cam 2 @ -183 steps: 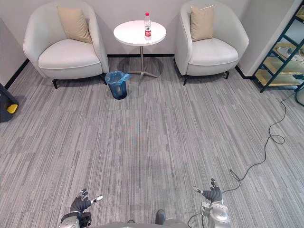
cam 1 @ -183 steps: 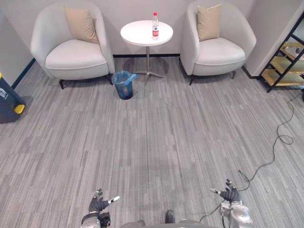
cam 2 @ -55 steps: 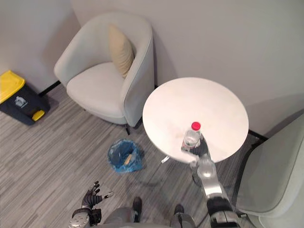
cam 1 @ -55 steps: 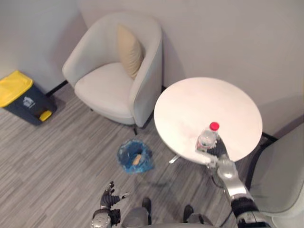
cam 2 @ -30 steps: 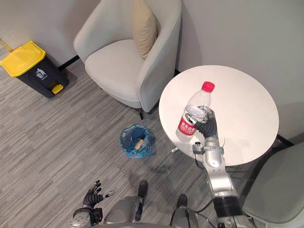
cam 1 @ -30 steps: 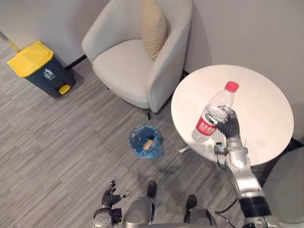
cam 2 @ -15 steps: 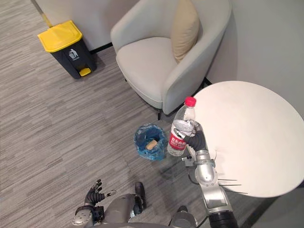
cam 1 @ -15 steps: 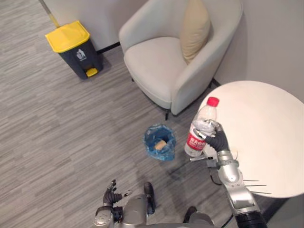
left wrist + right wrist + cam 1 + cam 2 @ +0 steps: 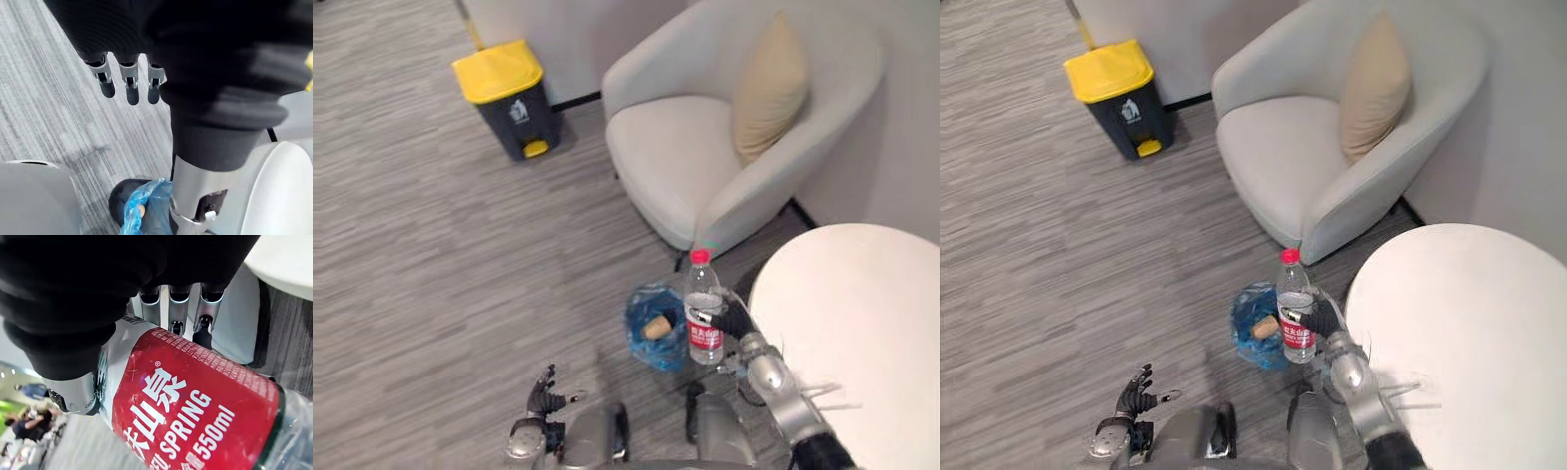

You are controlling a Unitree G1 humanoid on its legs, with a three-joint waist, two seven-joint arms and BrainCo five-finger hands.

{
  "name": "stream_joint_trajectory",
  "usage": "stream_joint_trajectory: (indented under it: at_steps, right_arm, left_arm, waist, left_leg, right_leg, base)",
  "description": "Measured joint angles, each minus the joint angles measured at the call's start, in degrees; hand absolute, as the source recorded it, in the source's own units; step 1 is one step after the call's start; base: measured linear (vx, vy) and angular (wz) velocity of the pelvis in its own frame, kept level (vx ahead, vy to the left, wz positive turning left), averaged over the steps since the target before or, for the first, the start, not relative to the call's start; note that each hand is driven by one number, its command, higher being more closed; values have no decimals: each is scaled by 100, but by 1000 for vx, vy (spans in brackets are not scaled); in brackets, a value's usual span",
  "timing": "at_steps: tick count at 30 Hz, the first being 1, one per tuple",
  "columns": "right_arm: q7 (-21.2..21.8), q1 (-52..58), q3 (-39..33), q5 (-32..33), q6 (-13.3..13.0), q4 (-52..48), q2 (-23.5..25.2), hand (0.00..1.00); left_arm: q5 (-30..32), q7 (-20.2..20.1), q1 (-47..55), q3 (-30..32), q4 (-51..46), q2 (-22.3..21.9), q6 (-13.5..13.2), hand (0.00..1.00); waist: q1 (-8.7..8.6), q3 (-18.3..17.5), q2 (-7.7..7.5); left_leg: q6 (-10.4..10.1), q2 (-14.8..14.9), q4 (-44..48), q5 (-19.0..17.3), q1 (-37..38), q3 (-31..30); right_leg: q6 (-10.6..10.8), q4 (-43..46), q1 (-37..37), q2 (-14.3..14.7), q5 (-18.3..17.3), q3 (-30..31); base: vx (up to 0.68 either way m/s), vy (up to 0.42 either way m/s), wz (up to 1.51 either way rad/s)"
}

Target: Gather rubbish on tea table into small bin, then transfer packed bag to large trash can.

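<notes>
Gripping the water bottle [image 9: 1295, 304] upright in the curled right hand [image 9: 1322, 318], off the counter [image 9: 1469, 323] on the hand's wrist side, just beside the blue-lined small bin [image 9: 1244, 348] beyond the fingers, presumably ready for dropping in. Idling low, fingers relaxed: left hand [image 9: 1136, 394].

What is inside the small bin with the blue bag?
One small tan item lies in the small bin. The bottle in the right hand hides part of it.

— Right hand [image 9: 1323, 318]?
— Five o'clock, arm stretched forward, fingers [image 9: 178, 308] curled round the bottle [image 9: 1295, 299].
— Left hand [image 9: 1137, 396]?
— Seven o'clock, held low, fingers [image 9: 128, 82] relaxed and straight.
</notes>
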Motion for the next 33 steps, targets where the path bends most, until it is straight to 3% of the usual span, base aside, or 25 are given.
stream_joint_trajectory:
  at_steps: [1, 7, 9, 12, 14, 21, 24, 25, 33]
  right_arm:
    - [-82, -382, 46, 1, 44, 250, -128, 100]
    - [-320, -1393, 62, 5, 167, 519, -236, 100]
    - [-458, -1884, 80, 25, 217, 508, -236, 100]
    - [-617, -2501, 81, 129, 244, 383, -307, 100]
    - [-732, -2807, 67, 264, 246, 296, -351, 100]
    - [-1074, -3799, 101, 528, 292, 281, -585, 100]
    - [-1129, -4122, 99, 604, 300, 315, -711, 100]
    - [-1150, -4186, 100, 640, 299, 350, -728, 0]
    - [-1334, -4573, 99, 745, 374, 928, -786, 0]
  left_arm:
    - [-15, 66, -224, -6, -7, -5, -33, 0]
    - [-324, 301, -798, 14, -234, -9, -120, 0]
    - [-419, 373, -1054, 145, -468, -43, -170, 0]
    - [-546, 487, -1454, 247, -609, -114, -184, 0]
    - [-616, 566, -1639, 308, -781, -130, -190, 0]
    - [-973, 820, -2145, 589, -1314, -278, -307, 0]
    - [-1115, 852, -2153, 661, -1505, -279, -383, 0]
    - [-1142, 864, -2156, 678, -1519, -280, -407, 0]
    - [-1297, 917, -2246, 685, -1573, -303, -445, 0]
  waist:
    - [16, 192, 15]
    - [169, 479, 25]
    - [175, 577, 72]
    - [230, 844, 72]
    - [320, 908, 68]
    - [334, 1017, 65]
    - [335, 1017, 64]
    - [335, 1017, 64]
    - [359, 1016, 65]
  left_leg:
    - [-2, -10, 159, 0, -292, -91]
    - [-99, -10, 965, -67, -1713, -100]
    - [3, 104, 1470, -279, -2549, -105]
    - [-12, 133, 2022, -310, -3493, -141]
    - [-8, 211, 2271, -306, -4108, -113]
    - [42, 252, 3047, -162, -5808, -166]
    - [31, 252, 3100, -116, -6109, -178]
    - [23, 252, 3100, -111, -6150, -181]
    - [-6, 250, 3043, -19, -6335, -212]
  right_leg:
    - [-25, 157, -230, -48, -16, -94]
    - [-120, 981, -1499, -241, -246, -164]
    - [-167, 1499, -2243, -297, -426, -263]
    - [-207, 2070, -3142, -386, -527, -256]
    - [-206, 2307, -3745, -391, -536, -239]
    - [-343, 3163, -5409, -566, -523, -234]
    - [-352, 3231, -5711, -577, -517, -226]
    - [-351, 3235, -5751, -578, -517, -228]
    - [-337, 3262, -5948, -599, -527, -267]
  base:
    - [-91, -42, 43]
    - [-159, -19, 31]
    - [-281, -31, 42]
    - [-240, -30, 21]
    - [-218, -52, 7]
    - [-99, -48, 13]
    - [-79, 6, 6]
    - [-89, 17, 4]
    - [-75, 21, 4]
